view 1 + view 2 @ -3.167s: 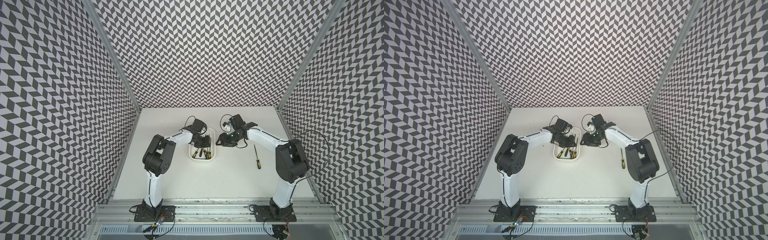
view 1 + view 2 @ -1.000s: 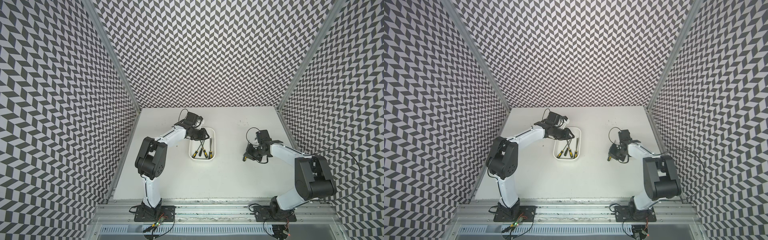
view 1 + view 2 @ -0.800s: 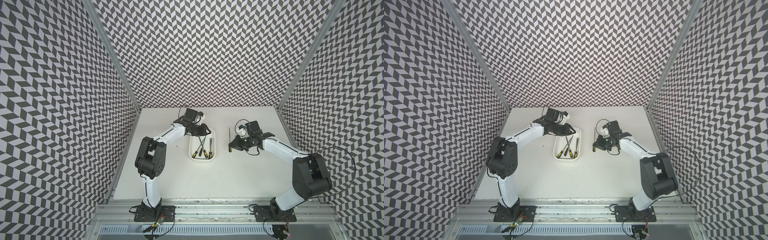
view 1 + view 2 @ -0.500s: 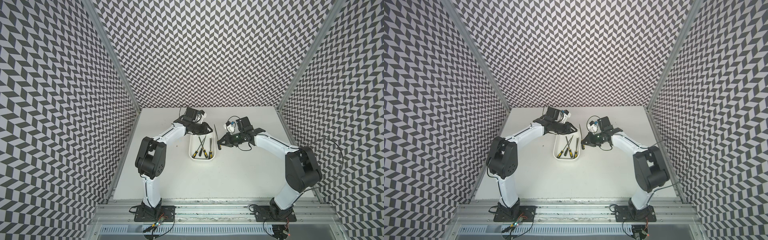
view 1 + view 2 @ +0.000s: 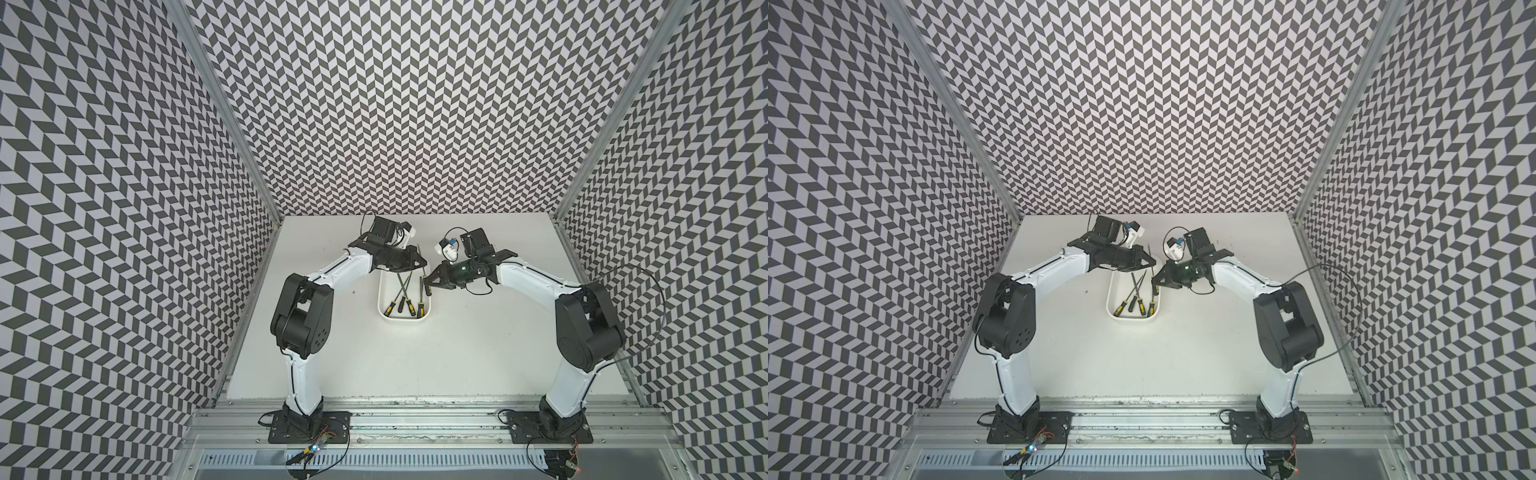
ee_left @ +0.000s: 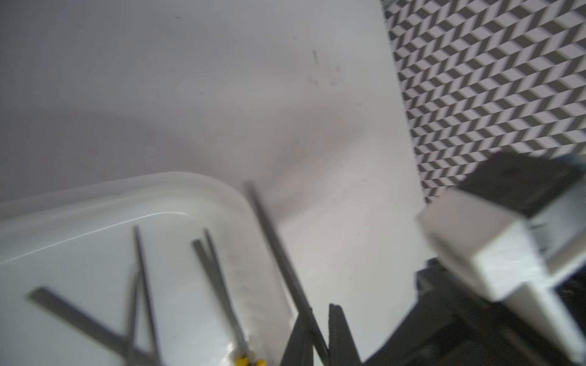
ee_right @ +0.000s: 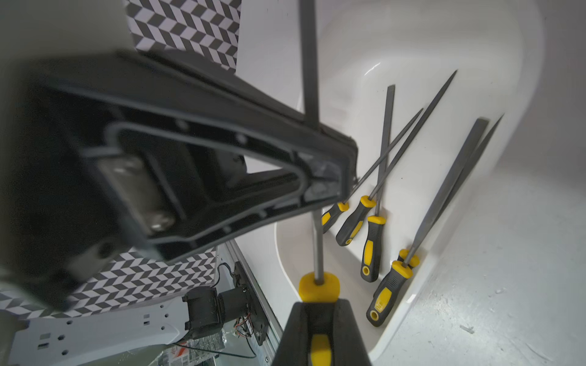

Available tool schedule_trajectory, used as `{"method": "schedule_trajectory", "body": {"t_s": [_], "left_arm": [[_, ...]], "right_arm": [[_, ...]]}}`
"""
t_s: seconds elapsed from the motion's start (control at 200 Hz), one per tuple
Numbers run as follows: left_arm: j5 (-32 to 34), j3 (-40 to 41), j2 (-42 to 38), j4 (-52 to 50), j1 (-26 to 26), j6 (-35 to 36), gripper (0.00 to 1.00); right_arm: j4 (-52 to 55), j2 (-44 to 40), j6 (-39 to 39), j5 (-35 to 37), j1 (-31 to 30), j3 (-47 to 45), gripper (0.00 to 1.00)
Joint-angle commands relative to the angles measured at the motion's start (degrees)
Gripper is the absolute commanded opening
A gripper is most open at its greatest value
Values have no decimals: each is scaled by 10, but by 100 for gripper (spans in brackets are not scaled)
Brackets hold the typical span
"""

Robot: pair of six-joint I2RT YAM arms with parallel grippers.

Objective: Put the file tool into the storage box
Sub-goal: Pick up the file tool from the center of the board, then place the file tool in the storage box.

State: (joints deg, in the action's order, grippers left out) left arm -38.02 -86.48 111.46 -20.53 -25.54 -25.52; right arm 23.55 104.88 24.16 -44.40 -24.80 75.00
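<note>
The white storage box sits mid-table between the two arms. Over its right rim hangs the file tool, which has a grey blade and a yellow-and-black handle. My right gripper is shut on the handle, just behind the yellow collar. From the other side, my left gripper is shut on the blade. The right wrist view shows the left gripper crossing the blade, with the storage box's wall behind it.
Several files with yellow-and-black handles lie crossed inside the box. Patterned walls enclose the table on three sides, and a metal rail runs along the front. The right arm's white wrist camera block hangs close to the left gripper.
My right gripper has carried the file from the right side of the table to the box's right rim. The left gripper has shut on its blade.
</note>
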Motion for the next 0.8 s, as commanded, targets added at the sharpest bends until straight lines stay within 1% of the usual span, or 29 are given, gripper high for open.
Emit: {"method": "schedule_trajectory", "body": {"t_s": [0.0,0.07,0.085,0.12,0.165,0.21,0.315,0.456,0.616,0.791], "left_arm": [[25,3,1,-14,1,26,0],[38,3,-3,-24,2,28,0],[41,3,-4,-27,2,41,0],[48,3,-6,-33,2,48,0],[58,5,-8,-44,2,56,0],[76,7,-12,-57,2,69,0],[124,23,-22,-85,2,98,0],[208,34,-30,-120,2,136,0],[295,36,-33,-152,2,160,0],[340,25,-35,-169,-2,174,0]], "right_arm": [[-13,-5,-2,-12,0,21,11],[-2,-3,-3,-2,1,26,27],[-1,-3,-3,-1,1,27,31],[2,-3,-2,6,0,28,38],[9,-1,-1,17,0,29,44],[15,-1,-1,26,1,31,48],[23,-5,-5,41,2,28,51],[22,-7,-9,42,6,17,51],[27,-3,-14,38,12,14,51],[32,-1,-22,32,15,10,51]]}}
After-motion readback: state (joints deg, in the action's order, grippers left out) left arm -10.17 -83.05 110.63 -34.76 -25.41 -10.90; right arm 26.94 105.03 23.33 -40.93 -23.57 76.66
